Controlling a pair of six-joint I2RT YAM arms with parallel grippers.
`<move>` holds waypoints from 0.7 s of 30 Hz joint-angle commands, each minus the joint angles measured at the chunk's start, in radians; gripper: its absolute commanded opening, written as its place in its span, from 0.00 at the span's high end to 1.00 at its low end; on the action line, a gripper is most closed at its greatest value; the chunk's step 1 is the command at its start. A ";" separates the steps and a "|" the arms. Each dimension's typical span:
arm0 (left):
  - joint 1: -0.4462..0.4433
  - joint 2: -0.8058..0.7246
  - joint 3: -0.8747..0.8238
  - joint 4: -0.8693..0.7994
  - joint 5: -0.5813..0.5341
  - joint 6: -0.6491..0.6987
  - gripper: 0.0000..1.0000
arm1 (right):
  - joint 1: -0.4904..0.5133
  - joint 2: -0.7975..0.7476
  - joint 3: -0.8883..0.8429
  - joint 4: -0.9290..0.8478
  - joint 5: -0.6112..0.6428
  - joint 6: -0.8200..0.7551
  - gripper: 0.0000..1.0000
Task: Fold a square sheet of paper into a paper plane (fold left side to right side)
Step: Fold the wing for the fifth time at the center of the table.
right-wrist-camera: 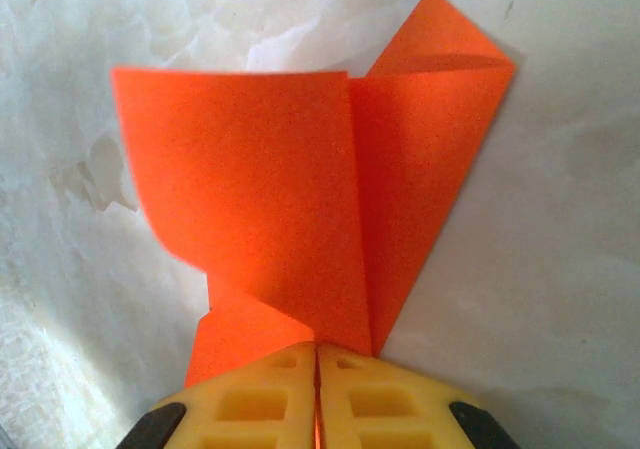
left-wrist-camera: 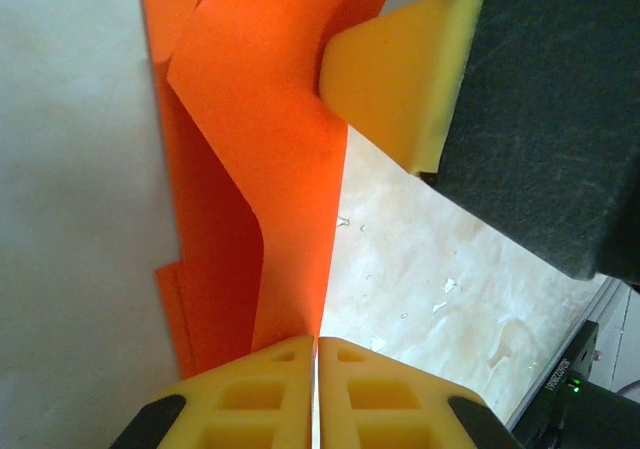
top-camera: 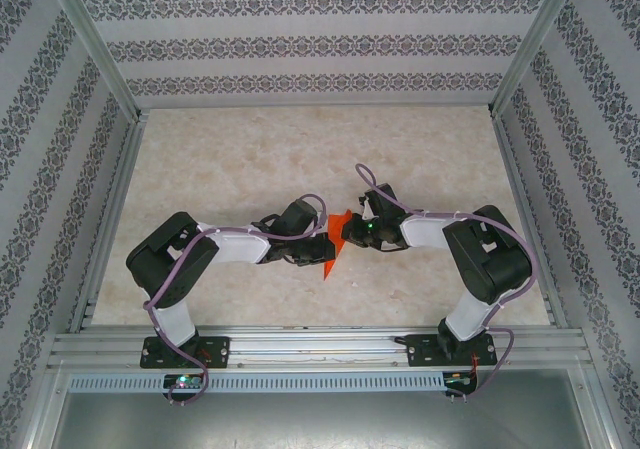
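Aluminium formed the near rail (top-camera: 320, 347), and you had two arms bolted to it, the left arm (top-camera: 235, 244) and the right arm (top-camera: 440, 231), one toward each end. Just beyond the rail both arms bent inward and met over the middle of the table (top-camera: 300, 149), about midway between the rail and the back wall (top-camera: 310, 44).

At that meeting point sat the sheet of paper (top-camera: 335, 241), one piece only, bright orange-red. The left gripper (left-wrist-camera: 315, 354) had its yellow fingers still slightly open at one edge of it. The right gripper (right-wrist-camera: 318, 349) was pinched shut on another edge, facing the left one across the sheet. So you had two grippers, both at the one sheet, the right one nipped tight, the left one with a thin gap still showing between its fingers.

As for progress, I judged you were partway through. The sheet was no longer a flat square: it showed at least one sharp crease, overlapping layers and a flap curling up off the table. No narrow dart with a centre crease and two slim wings had appeared, so the finished plane count was zero. The later folds, and pressing the loose flap flat, looked like what remained. Farther from the rail I counted no other paper on the table.
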 commanded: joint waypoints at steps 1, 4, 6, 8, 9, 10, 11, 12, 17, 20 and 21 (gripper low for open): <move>0.004 -0.008 -0.005 -0.044 -0.023 0.026 0.90 | 0.013 0.061 -0.022 -0.148 0.106 -0.030 0.90; 0.005 -0.005 -0.007 -0.042 -0.025 0.025 0.90 | 0.015 0.061 -0.017 -0.157 0.110 -0.032 0.90; 0.006 -0.002 -0.009 -0.041 -0.026 0.025 0.90 | 0.017 0.063 -0.016 -0.160 0.112 -0.033 0.90; 0.007 0.000 -0.012 -0.041 -0.030 0.024 0.90 | 0.019 0.061 -0.014 -0.164 0.113 -0.034 0.90; 0.007 0.001 -0.013 -0.041 -0.031 0.024 0.90 | 0.019 0.061 -0.014 -0.164 0.114 -0.034 0.90; 0.007 0.004 -0.015 -0.041 -0.032 0.025 0.90 | 0.018 0.061 -0.013 -0.166 0.115 -0.034 0.90; 0.007 0.006 -0.016 -0.041 -0.032 0.024 0.90 | 0.020 0.061 -0.012 -0.169 0.116 -0.034 0.90; 0.006 0.009 -0.018 -0.041 -0.032 0.023 0.90 | 0.020 0.061 -0.012 -0.169 0.116 -0.035 0.90; 0.008 0.018 -0.020 -0.040 -0.038 0.023 0.90 | 0.021 0.060 -0.008 -0.175 0.118 -0.037 0.90; 0.009 0.019 -0.023 -0.043 -0.047 0.023 0.91 | 0.023 0.061 -0.007 -0.178 0.120 -0.038 0.90; 0.010 0.018 -0.025 -0.043 -0.049 0.022 0.91 | 0.023 0.061 -0.006 -0.178 0.120 -0.039 0.90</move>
